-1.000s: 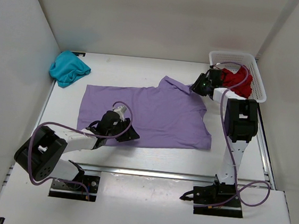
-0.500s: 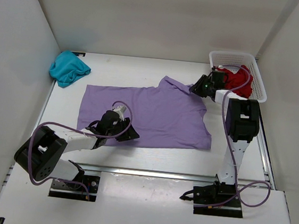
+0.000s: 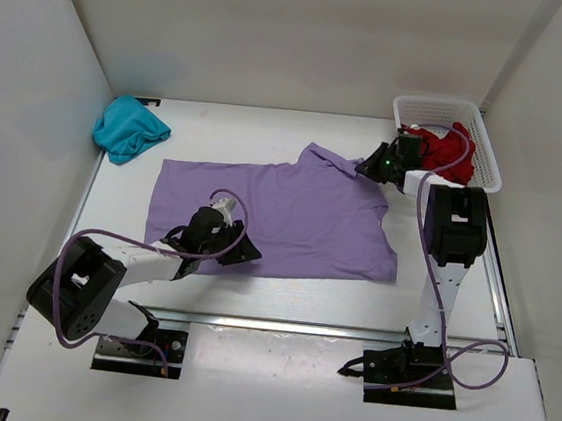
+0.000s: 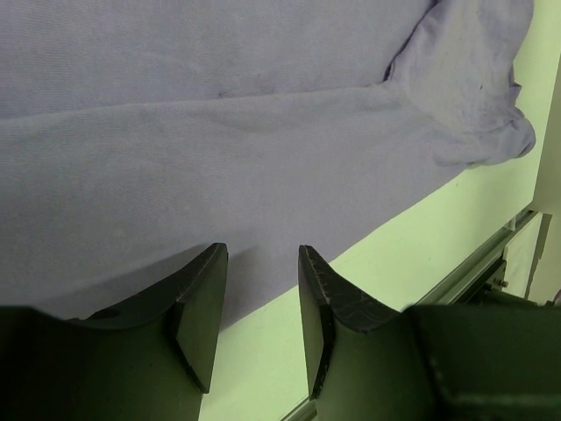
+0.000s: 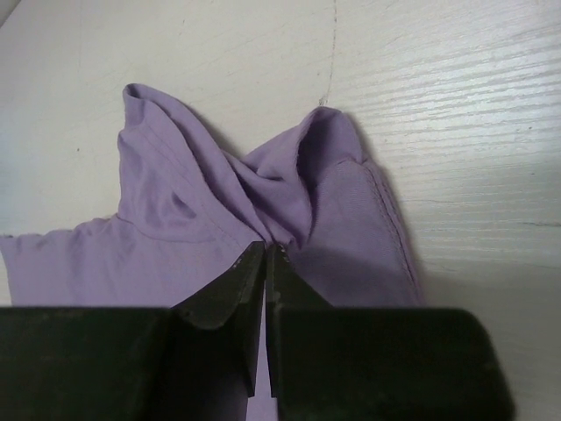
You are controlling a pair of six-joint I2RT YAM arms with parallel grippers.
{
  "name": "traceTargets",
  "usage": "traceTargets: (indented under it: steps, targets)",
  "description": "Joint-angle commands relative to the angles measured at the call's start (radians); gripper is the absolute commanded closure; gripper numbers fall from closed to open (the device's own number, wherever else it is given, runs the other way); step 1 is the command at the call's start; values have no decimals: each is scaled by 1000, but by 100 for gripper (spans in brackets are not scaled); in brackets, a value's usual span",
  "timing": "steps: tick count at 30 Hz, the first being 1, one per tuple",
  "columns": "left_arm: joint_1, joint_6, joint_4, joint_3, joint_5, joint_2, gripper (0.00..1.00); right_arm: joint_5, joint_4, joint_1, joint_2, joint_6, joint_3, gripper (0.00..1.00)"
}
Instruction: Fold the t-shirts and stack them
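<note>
Two arms stood at opposite edges of the lavender shirt (image 3: 281,211), spread flat on the table (image 3: 250,127).
The right jaws were clenched on the bunched far sleeve, probably tensioning the cloth; the left jaws stood parted over the near hem, holding nothing. Bare table bordered both edges; the teal shirt (image 3: 129,129) lay far left, the red shirt (image 3: 436,146) in the basket (image 3: 438,101).

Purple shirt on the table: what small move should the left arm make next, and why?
Probably lower the left gripper and close it on the near hem. Its fingers stand open right at that edge, holding nothing, while the right gripper is shut on bunched cloth at the far right of the purple shirt.
</note>
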Motion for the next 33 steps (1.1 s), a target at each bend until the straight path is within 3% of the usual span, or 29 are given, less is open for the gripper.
traceTargets:
  steps: [1, 5, 10, 13, 17, 22, 28, 33]
  targets:
    - [21, 22, -13, 46, -18, -18, 51, 19, 70, -2, -28, -3, -24, 99]
    - [88, 29, -62, 135, -16, -13, 51, 45, 73, 23, -77, -39, -20, 100]
    - [252, 3, -83, 279, 27, 64, 67, 93, 2, 50, -120, -110, 20, 100]
    - [349, 38, -167, 435, -53, 132, 73, 96, 7, 66, -165, -125, -6, 100]
    - [492, 80, -241, 577, -145, 252, 61, 50, 50, 67, -192, -89, -58, 100]
    - [639, 176, -437, 851, -242, 453, 60, 24, 79, 69, -212, -67, -97, 100]
    - [711, 238, -534, 1031, -298, 622, 56, 5, 90, 72, -214, -55, -101, 100]
    - [707, 275, -588, 1143, -335, 716, 54, -5, 106, 73, -232, -61, -121, 100]
